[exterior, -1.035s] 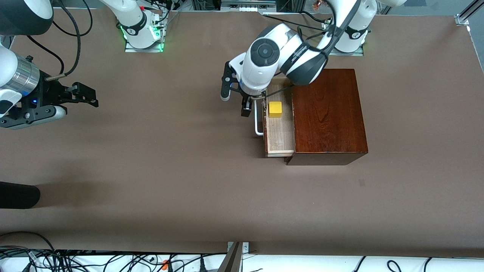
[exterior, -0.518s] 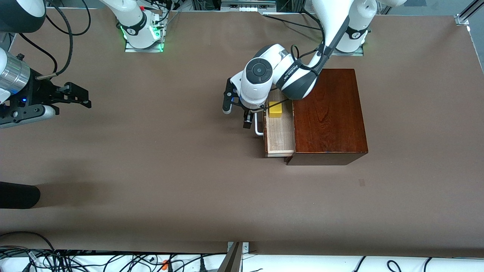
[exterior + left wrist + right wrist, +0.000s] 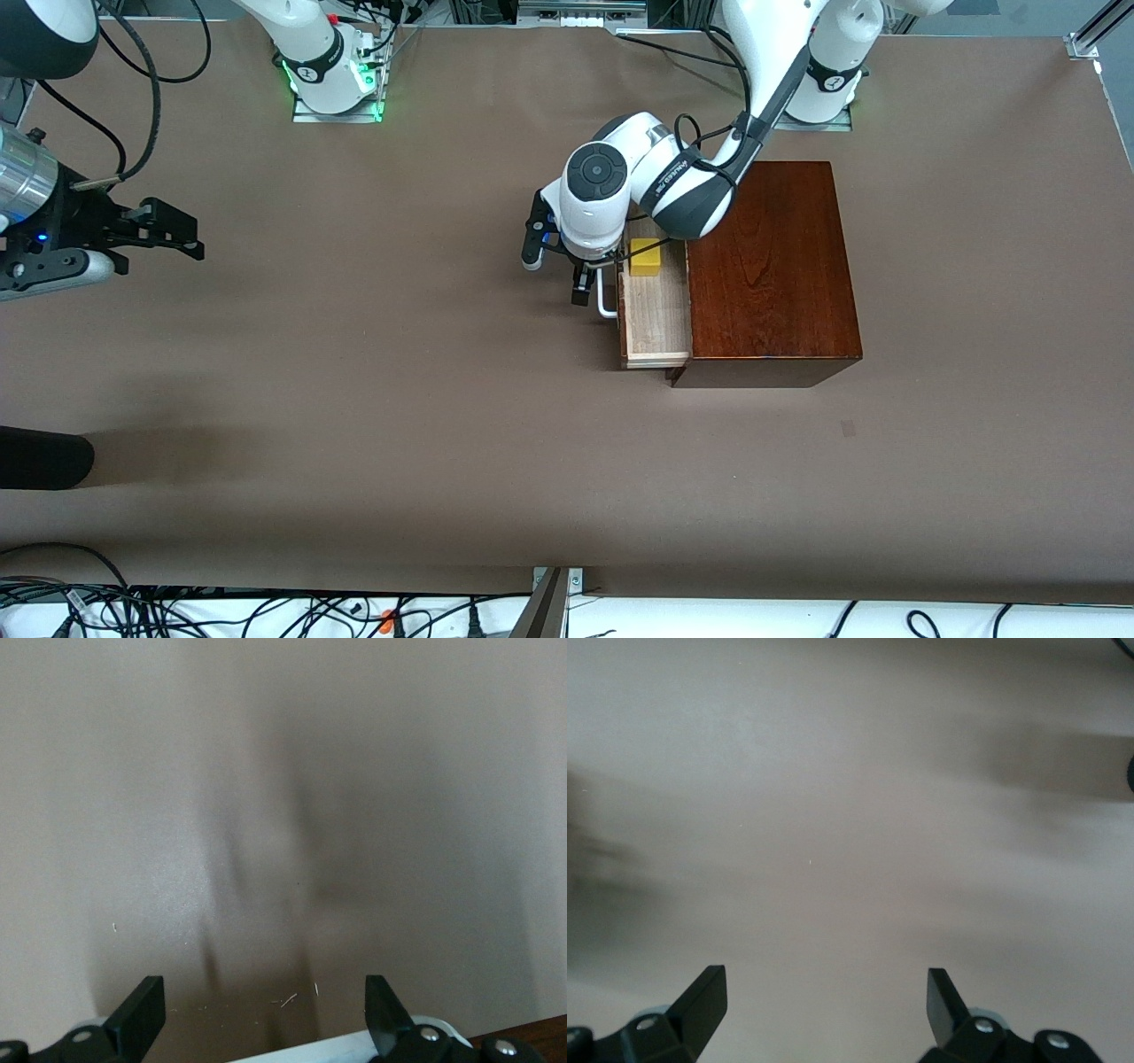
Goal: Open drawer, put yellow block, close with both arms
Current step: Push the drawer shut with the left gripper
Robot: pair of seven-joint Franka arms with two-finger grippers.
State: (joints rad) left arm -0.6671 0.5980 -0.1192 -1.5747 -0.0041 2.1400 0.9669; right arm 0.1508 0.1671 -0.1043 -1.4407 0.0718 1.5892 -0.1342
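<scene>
The drawer (image 3: 656, 321) of the dark wooden box (image 3: 772, 266) is pulled out, showing its pale inside. The yellow block (image 3: 645, 257) lies in the drawer at the end farther from the front camera. My left gripper (image 3: 555, 270) hangs open just in front of the drawer's white handle (image 3: 607, 303), holding nothing. In the left wrist view the left gripper (image 3: 263, 1019) shows open, with the handle (image 3: 345, 1048) at the frame's edge by one finger. My right gripper (image 3: 197, 237) waits open at the right arm's end of the table. The right wrist view shows my right gripper (image 3: 827, 1001) over bare table.
A black rounded object (image 3: 44, 456) juts in at the right arm's end, nearer the front camera. Cables (image 3: 177, 611) run along the table's near edge. A small dark mark (image 3: 848, 428) sits on the brown table nearer the camera than the box.
The left arm has drawn in and come down, bringing its open gripper closer to the drawer handle. The right gripper has slid farther toward its end of the table.
</scene>
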